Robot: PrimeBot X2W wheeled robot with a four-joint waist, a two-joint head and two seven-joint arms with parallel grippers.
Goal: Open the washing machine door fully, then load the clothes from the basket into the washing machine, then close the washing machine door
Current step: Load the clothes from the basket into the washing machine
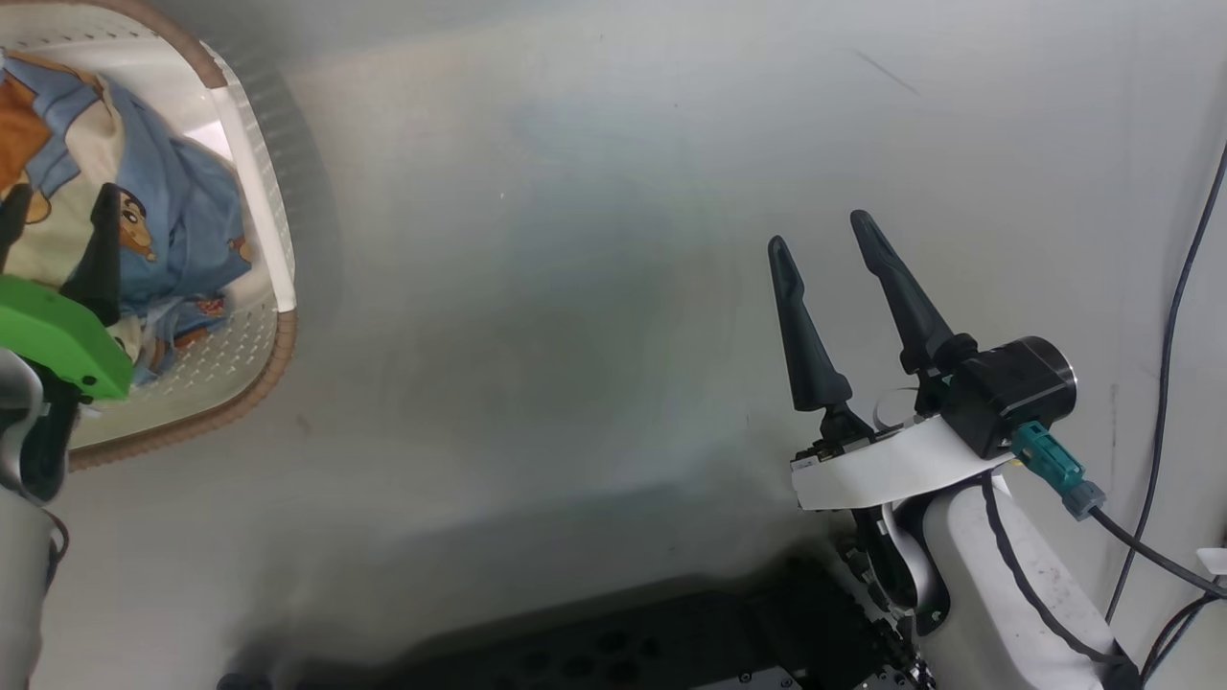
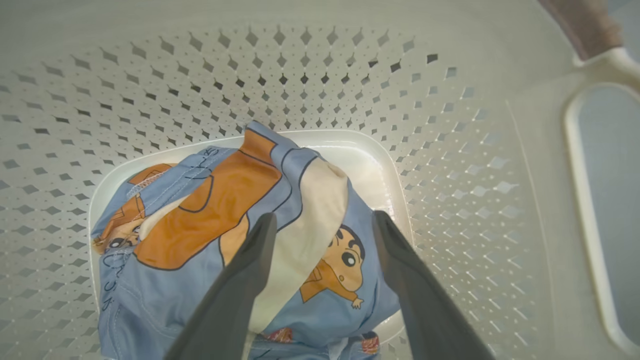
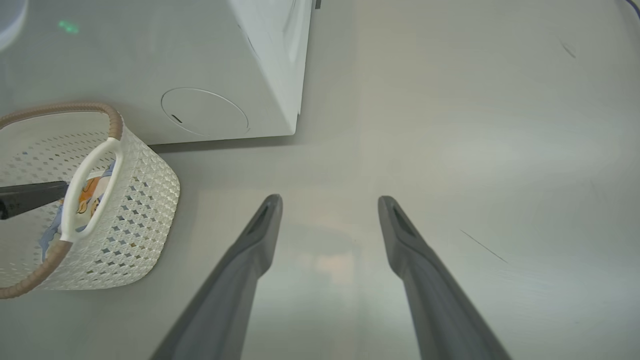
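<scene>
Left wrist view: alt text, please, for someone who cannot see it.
The open left pincer reaches into the basket, its two dark fingers poised over the clothes: a blue cartoon-print bundle with a beige part, lying on the cream basket's floor.

I counted one basket, one bundle of clothes, one washing machine, and two grippers: the left gripper and the right gripper.

Head view downward; left wrist close inside the basket (common to all)

light: soft, diffuse | glare: pale sheen on floor | shadow: dark at head view's bottom | wrist edges: bowed
</scene>
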